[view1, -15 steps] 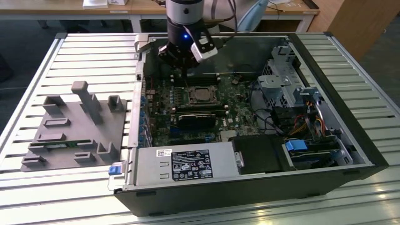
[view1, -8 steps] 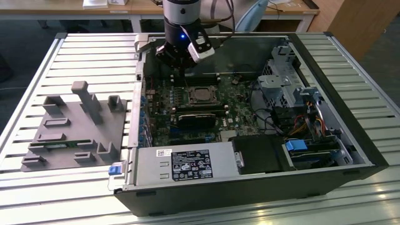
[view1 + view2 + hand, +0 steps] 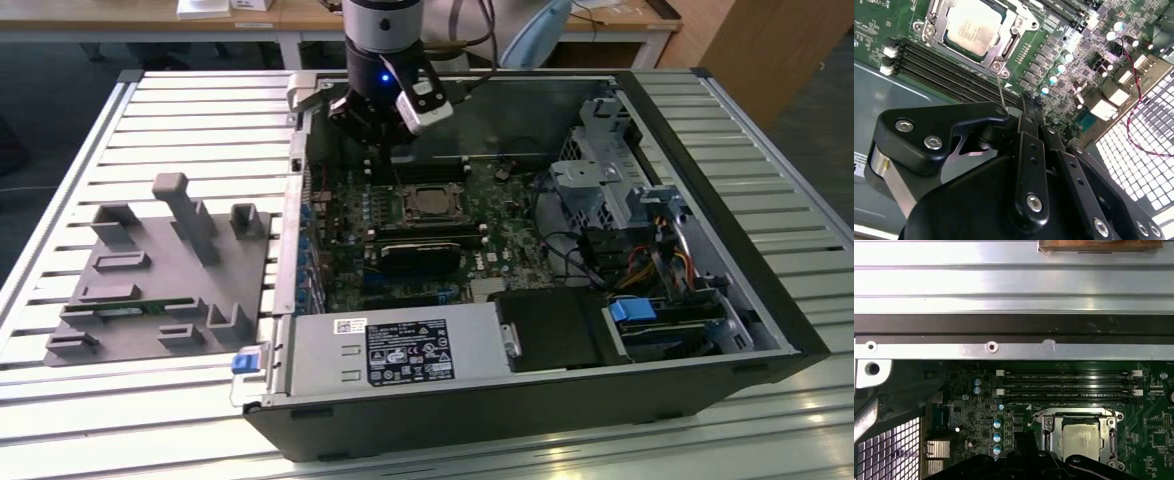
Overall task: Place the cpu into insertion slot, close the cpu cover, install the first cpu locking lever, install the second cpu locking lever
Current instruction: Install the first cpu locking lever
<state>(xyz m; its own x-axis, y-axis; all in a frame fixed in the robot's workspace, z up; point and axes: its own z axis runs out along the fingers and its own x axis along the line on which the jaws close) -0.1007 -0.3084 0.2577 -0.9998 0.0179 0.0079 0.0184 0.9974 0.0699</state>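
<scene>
The cpu lies flat in the insertion slot on the green board, its silver top showing. The silver cpu cover is down around it, framing the chip. A thin metal locking lever stands up from the socket's corner towards my gripper. My gripper looks shut, its tips close beside the lever's upper end; whether they touch is hidden. In the first wrist view the cpu sits beside my gripper. In the exterior view my gripper hangs over the board just behind the socket.
Black memory slots run beside the socket. The case's metal wall is close behind. A grey fixture board lies at the exterior view's left, a power supply at the front, a drive cage and cables at the right.
</scene>
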